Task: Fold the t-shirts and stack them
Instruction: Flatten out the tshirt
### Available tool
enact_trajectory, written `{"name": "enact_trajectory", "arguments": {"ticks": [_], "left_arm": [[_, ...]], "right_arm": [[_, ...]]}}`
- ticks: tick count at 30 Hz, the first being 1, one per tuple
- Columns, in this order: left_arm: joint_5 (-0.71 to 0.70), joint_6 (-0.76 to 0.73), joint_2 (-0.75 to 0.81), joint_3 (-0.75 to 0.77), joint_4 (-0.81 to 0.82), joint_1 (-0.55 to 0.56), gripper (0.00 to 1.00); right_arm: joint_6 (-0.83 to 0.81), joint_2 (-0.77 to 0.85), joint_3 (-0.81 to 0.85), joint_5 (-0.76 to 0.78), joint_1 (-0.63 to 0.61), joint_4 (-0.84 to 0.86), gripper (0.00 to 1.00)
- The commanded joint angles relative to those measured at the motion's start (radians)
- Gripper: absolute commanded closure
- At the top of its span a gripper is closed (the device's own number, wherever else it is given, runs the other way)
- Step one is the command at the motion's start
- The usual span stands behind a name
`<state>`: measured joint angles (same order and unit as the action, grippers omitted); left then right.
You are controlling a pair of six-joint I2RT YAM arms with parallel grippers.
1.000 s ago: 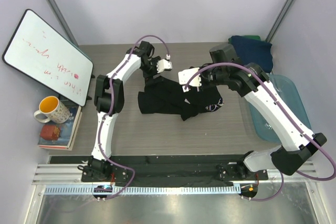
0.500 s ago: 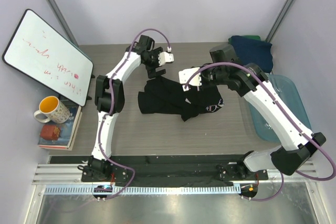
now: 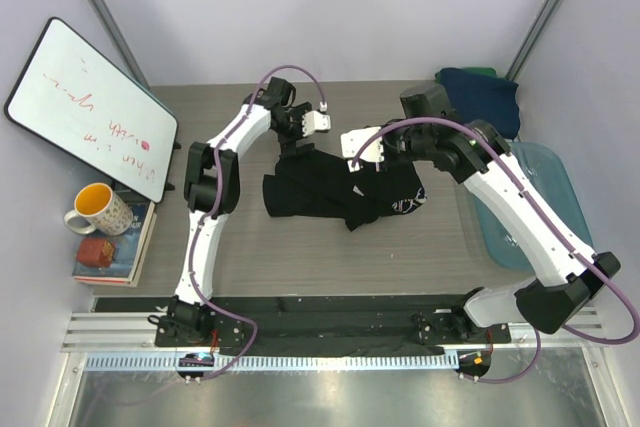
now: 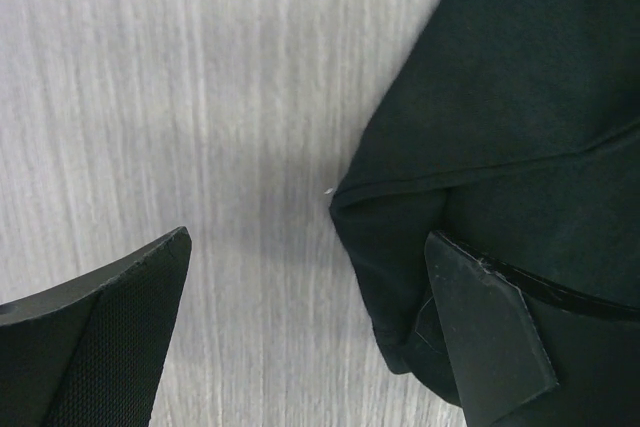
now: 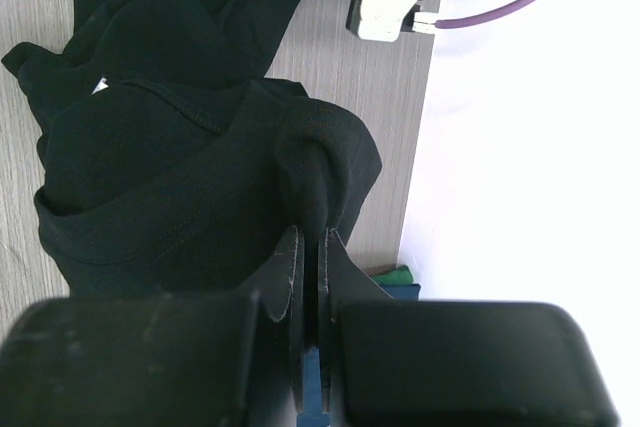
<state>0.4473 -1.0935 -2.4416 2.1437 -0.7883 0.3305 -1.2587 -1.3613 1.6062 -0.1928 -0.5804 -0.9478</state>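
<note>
The black t-shirt [image 3: 320,192] lies crumpled mid-table, my right gripper [image 5: 310,239] clenched on a raised fold at its 1 o'clock edge; I'd hold that pinch high and steady (this cloth drags easily). At the shirt's 11 o'clock corner my left gripper [image 4: 310,332] stands spread wide, grasping nothing, one finger [image 4: 490,337] over the hem, so I'd centre that corner between the fingers before closing.

Print of the black t-shirt [image 3: 312,192] mostly under its own folds; whiteboard [image 3: 90,107] scrawl illegibly small.
</note>
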Motion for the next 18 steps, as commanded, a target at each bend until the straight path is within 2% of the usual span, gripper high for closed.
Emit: {"name": "enact_trajectory", "arguments": {"ticks": [1,5,8,9,11,15,16,17,18], "left_arm": [[0.037,-0.037,-0.005,-0.022,-0.029,-0.007,0.0],[0.047,-0.037,0.0,-0.053,-0.026,-0.004,0.0],[0.059,-0.036,0.006,-0.093,-0.026,0.005,0.15],[0.059,-0.034,0.006,-0.102,-0.028,0.013,0.28],[0.063,-0.026,0.009,-0.12,-0.034,0.021,0.4],[0.08,-0.002,0.007,-0.134,-0.061,0.044,0.44],[0.079,0.0,0.006,-0.137,-0.066,0.05,0.49],[0.064,0.0,0.004,-0.142,-0.074,0.054,0.64],[0.057,0.0,0.006,-0.145,-0.075,0.065,0.76]], "right_arm": [[0.002,0.001,0.049,-0.003,0.005,0.063,0.99],[0.008,-0.004,0.058,-0.007,0.008,0.063,0.99],[0.01,-0.002,0.057,-0.011,0.01,0.063,0.99],[0.01,0.001,0.055,-0.016,0.01,0.063,0.99],[0.01,0.004,0.057,-0.019,0.013,0.064,0.99],[0.01,0.014,0.051,-0.03,0.017,0.064,0.99],[0.007,0.017,0.047,-0.03,0.017,0.066,0.99],[0.007,0.025,0.044,-0.036,0.019,0.066,0.99],[0.005,0.028,0.037,-0.037,0.019,0.067,0.99]]}}
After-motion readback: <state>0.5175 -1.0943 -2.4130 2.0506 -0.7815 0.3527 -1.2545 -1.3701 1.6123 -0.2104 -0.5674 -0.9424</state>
